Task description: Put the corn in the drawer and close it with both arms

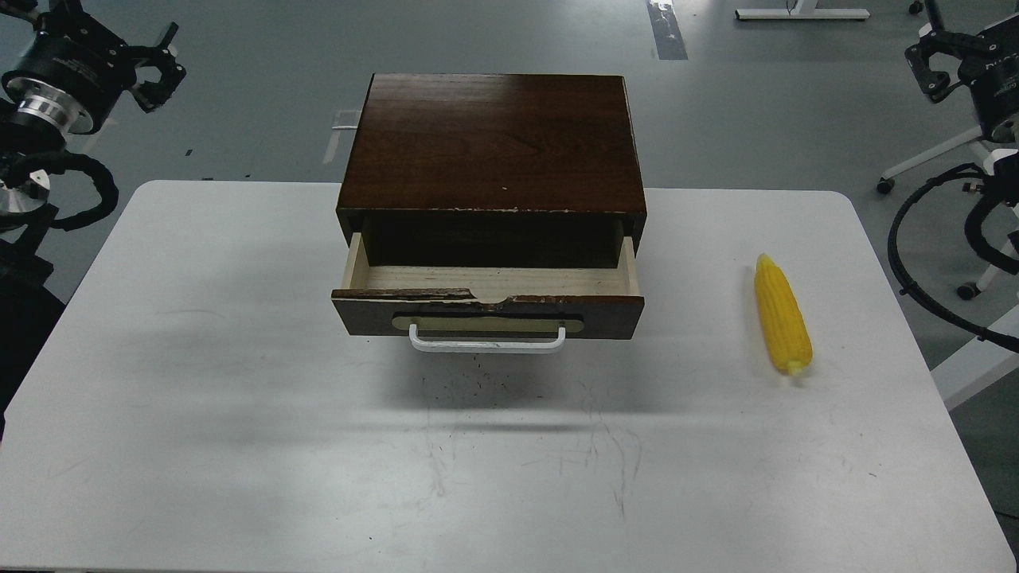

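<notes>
1. Left gripper [155, 68] hangs off the table's [199, 318] far left corner, fingers apart, empty.
2. Drawer [487, 312] stands pulled open at centre; chipped dark front, white handle [487, 344], nothing inside.
3. Corn [782, 316] lies right of it, well apart: bright yellow, probably light, stiff and slick. You should grip mid-cob, across its width.
4. Right gripper [931, 68] sits far right, holding nothing; it is fully open.

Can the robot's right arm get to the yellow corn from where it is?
Probably yes. The corn lies alone on the table's right side, nothing on or around it. The right gripper hangs above and behind that side, with open space between.
</notes>
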